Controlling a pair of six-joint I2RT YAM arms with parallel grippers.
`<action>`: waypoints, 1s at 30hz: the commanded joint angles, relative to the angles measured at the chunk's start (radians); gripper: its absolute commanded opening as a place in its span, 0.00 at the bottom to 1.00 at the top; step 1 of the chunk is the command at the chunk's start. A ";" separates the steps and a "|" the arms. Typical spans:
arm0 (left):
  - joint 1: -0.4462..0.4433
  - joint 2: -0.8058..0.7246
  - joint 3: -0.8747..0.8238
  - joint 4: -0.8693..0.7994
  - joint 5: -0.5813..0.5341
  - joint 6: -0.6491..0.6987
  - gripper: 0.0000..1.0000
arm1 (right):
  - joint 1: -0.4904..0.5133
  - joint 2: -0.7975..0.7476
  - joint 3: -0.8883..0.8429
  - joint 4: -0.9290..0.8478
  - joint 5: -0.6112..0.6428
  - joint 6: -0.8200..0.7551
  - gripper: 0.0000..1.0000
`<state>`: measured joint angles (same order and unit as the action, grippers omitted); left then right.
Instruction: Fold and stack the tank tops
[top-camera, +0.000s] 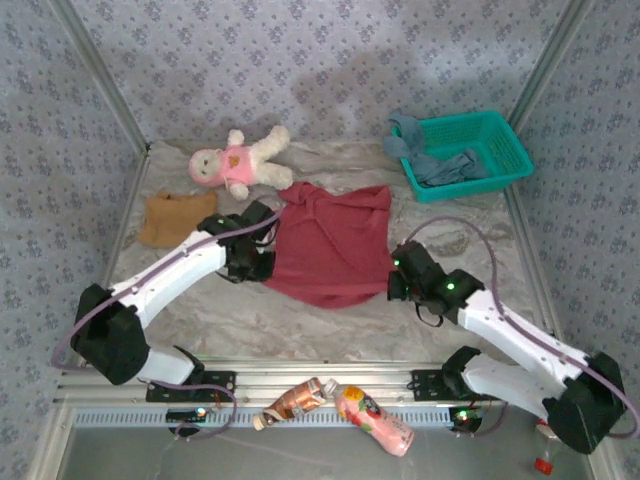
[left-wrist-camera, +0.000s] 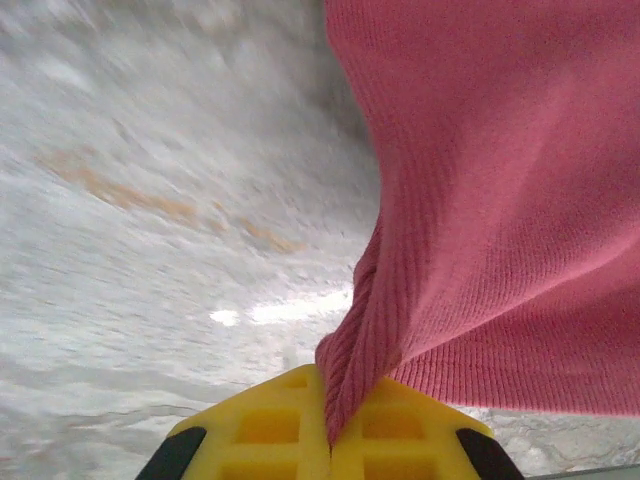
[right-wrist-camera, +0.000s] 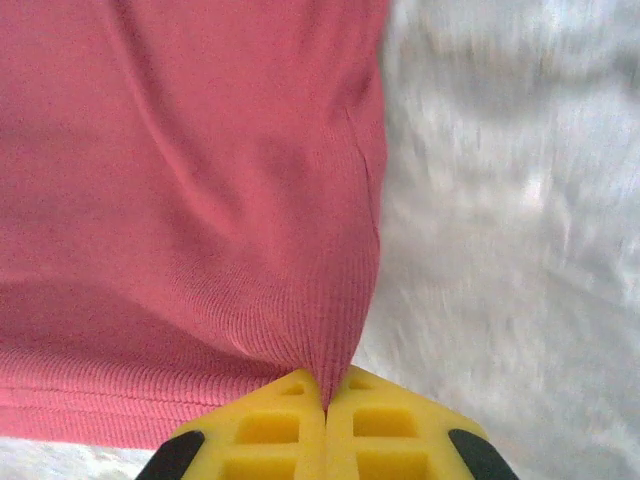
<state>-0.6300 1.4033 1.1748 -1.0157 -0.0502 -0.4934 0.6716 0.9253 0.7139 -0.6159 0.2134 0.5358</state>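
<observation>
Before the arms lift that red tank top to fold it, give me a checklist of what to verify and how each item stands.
1. Left end effector shut on the dark red tank top: ok, cloth pinched between its fingers.
2. Right end effector shut on the same top's edge: ok.
3. Each grip holds one layer only: cannot tell.
4. Cloth lying flat: not ok, it is creased and bunched.
5. Tan-brown tank top apart from the red one: ok.
6. Plush doll off the red top: cannot tell, its leg lies close to the far corner.
</observation>
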 joint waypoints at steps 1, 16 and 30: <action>0.014 -0.031 0.164 -0.214 -0.159 0.122 0.00 | -0.007 -0.070 0.097 0.076 0.087 -0.167 0.05; 0.088 0.035 0.880 -0.141 -0.347 0.532 0.00 | -0.030 0.014 0.581 0.349 -0.030 -0.648 0.06; 0.189 0.598 1.544 0.024 -0.235 0.676 0.00 | -0.451 0.440 1.010 0.307 -0.382 -0.578 0.05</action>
<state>-0.4583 1.9900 2.6373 -1.0447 -0.3035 0.1425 0.2584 1.3426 1.6272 -0.2852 -0.0700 -0.0761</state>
